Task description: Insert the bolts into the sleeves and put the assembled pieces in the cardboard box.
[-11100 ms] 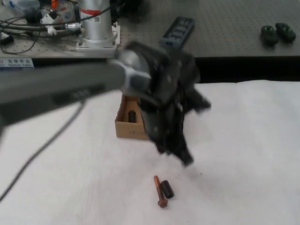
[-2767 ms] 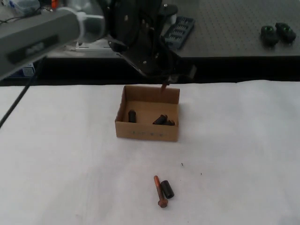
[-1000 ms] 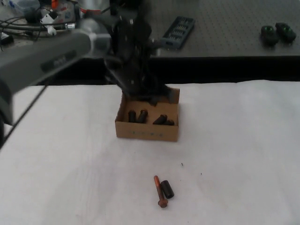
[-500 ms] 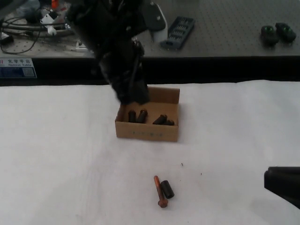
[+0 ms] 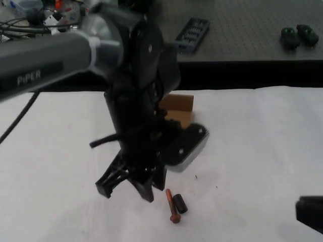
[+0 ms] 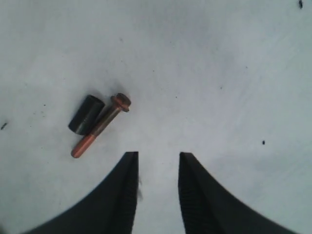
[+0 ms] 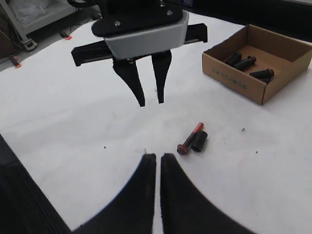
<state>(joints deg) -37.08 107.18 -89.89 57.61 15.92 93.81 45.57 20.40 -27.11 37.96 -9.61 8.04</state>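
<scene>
A copper bolt [image 5: 171,205] [image 6: 100,126] [image 7: 190,138] lies on the white cloth, touching a black sleeve [image 5: 180,203] [image 6: 86,114] [image 7: 199,141] beside it. My left gripper [image 5: 127,191] [image 6: 157,155] [image 7: 149,100] hangs open and empty just above the cloth, a short way to the side of the pair. The cardboard box [image 5: 177,105] [image 7: 233,78] stands farther back with several assembled pieces [image 7: 246,62] lying in it; the left arm hides most of it in the high view. My right gripper [image 7: 158,157] is shut and empty, low over the cloth near the front.
White cloth [image 5: 252,141] covers the bench. Behind it runs a dark perforated table with a blue tool rack [image 5: 192,34], two black-and-green parts [image 5: 299,35] and cables at the far left. A dark part of the right arm [image 5: 310,212] shows at the front right edge.
The left arm has swung from above the box toward the front and come down beside the loose bolt and sleeve. One more piece lies in the box than 2.8 s ago.
</scene>
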